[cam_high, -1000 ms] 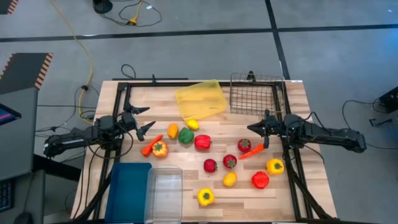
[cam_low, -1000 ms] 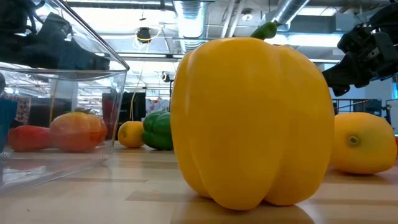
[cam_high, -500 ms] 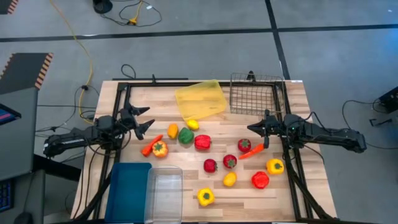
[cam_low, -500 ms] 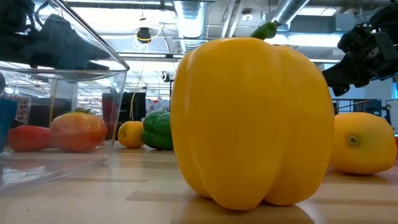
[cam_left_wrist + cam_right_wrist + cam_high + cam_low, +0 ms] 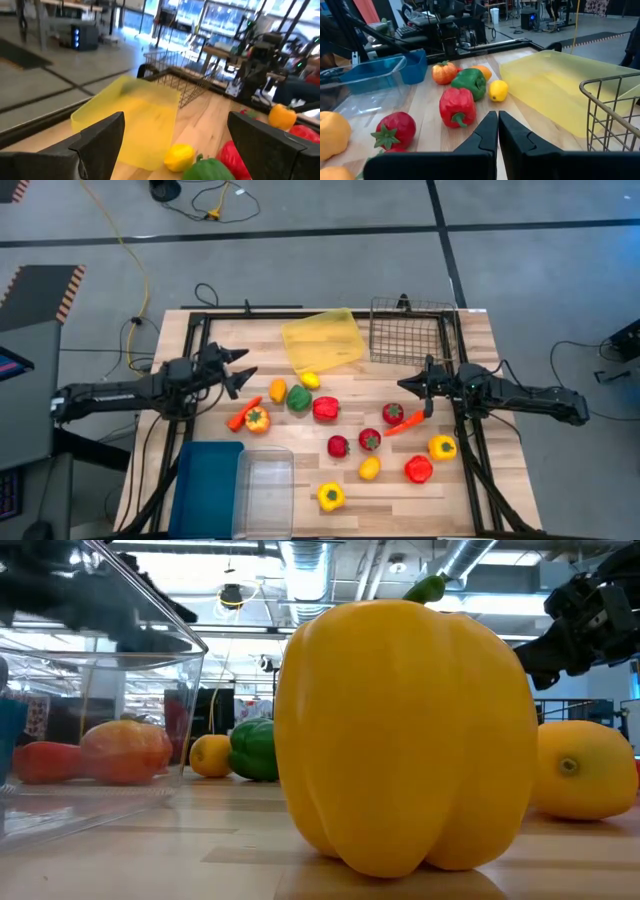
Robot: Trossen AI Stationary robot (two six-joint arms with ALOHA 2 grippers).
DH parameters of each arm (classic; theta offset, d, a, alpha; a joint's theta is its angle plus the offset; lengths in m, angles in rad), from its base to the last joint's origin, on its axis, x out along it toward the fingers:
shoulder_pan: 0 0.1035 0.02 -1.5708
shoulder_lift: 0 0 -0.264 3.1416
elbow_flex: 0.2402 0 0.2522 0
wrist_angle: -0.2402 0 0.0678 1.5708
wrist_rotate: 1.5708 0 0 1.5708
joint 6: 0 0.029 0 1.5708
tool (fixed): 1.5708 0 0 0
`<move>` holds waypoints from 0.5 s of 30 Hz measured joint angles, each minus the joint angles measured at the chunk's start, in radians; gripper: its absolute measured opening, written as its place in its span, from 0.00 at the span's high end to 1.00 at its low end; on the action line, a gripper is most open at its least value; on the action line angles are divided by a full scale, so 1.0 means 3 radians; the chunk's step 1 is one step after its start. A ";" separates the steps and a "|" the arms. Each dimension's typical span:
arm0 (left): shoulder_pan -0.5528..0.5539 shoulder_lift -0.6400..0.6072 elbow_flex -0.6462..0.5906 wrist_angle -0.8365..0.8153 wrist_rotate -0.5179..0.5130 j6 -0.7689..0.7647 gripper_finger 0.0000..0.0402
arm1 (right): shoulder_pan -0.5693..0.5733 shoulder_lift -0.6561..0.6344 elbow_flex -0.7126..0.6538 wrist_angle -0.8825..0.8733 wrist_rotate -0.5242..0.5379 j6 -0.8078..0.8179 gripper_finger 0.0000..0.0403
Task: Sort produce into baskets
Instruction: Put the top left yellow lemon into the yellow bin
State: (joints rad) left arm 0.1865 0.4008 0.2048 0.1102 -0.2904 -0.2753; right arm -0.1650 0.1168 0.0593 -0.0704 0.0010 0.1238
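My left gripper (image 5: pixel 240 366) hangs with its fingers spread wide and nothing between them, above the table's left side, just beside the orange carrot (image 5: pixel 243 413) and the small orange pepper (image 5: pixel 277 390). Ahead of it, past my two dark fingers (image 5: pixel 95 145), I see the yellow tray (image 5: pixel 131 117), a lemon (image 5: pixel 179 156) and the top of the green pepper (image 5: pixel 212 169). My right gripper (image 5: pixel 413 391) is pinched shut on nothing, over the right side of the table, close to a red tomato (image 5: pixel 393 414) and a second carrot (image 5: pixel 405 424). The produce lies loose across the wooden table (image 5: pixel 480 350): a red pepper (image 5: pixel 325 409) at the centre, two more tomatoes (image 5: pixel 338 446) below it, a yellow pepper (image 5: pixel 330 497) near the front edge. The wire basket (image 5: pixel 408 330) sits at the back right beside the tray; the blue bin (image 5: pixel 205 485) and clear bin (image 5: pixel 264 490) stand side by side at the front left.
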 joint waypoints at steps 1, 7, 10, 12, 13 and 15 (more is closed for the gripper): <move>0.0000 0.0137 0.0105 -0.0053 -0.0007 -0.0002 0.15 | 0.0000 -0.0001 0.0000 0.0000 0.0000 0.0000 0.89; 0.0000 0.0950 0.0870 -0.0871 -0.0006 -0.0264 0.15 | 0.0001 0.0001 0.0005 0.0003 -0.0001 0.0000 0.89; 0.0000 0.1309 0.1249 -0.1295 -0.0007 -0.0434 0.15 | 0.0001 0.0001 0.0005 0.0003 -0.0001 0.0000 0.89; 0.0000 0.1542 0.1459 -0.1551 -0.0007 -0.0520 0.15 | 0.0001 0.0001 0.0005 0.0003 -0.0001 0.0000 0.89; 0.0000 0.1650 0.1552 -0.1658 -0.0004 -0.0579 0.15 | 0.0001 0.0000 0.0006 0.0003 -0.0001 0.0000 0.89; 0.0000 0.1867 0.1710 -0.1833 0.0039 -0.0710 0.15 | 0.0001 0.0001 0.0008 0.0003 -0.0001 0.0000 0.89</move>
State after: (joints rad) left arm 0.1866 0.9609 0.7178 -0.4396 -0.2787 -0.4884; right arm -0.1646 0.1169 0.0616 -0.0696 0.0006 0.1238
